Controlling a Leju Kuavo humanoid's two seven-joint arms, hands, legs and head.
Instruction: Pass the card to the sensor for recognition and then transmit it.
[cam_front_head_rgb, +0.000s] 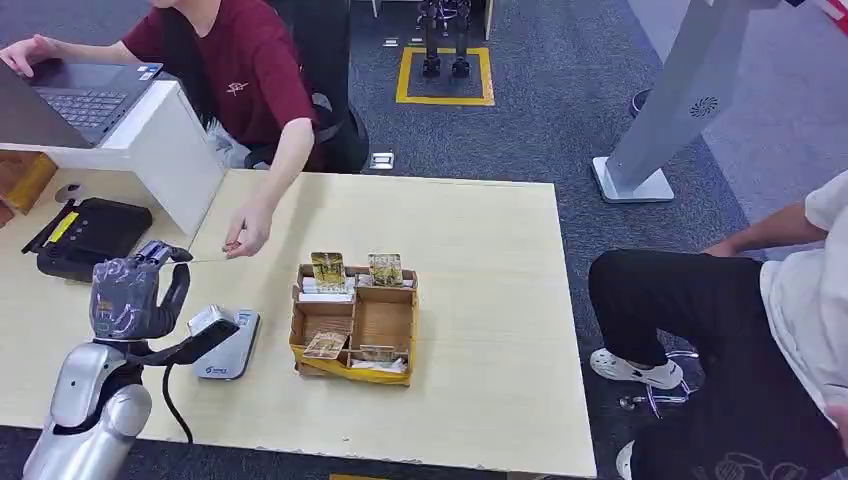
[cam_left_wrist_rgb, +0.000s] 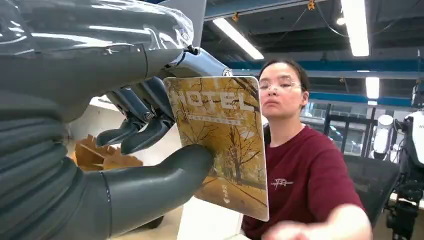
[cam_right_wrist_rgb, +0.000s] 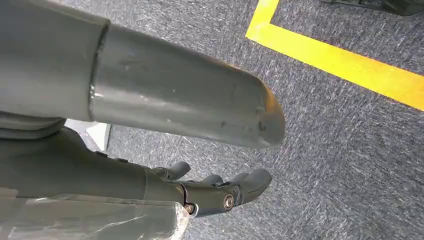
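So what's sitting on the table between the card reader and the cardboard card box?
Nothing: in the head view, bare tabletop separates the card reader from the cardboard box.

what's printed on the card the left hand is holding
Golden-yellow autumn trees under white "HOTEL" lettering on the rectangular card, clearest in the left wrist view.

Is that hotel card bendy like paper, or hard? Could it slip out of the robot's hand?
The card looks stiff: it stands out flat past the left hand without drooping. It is thin, so probably very light. Its face looks glossy, and only the thumb and fingers pinch one edge, so it might slip.
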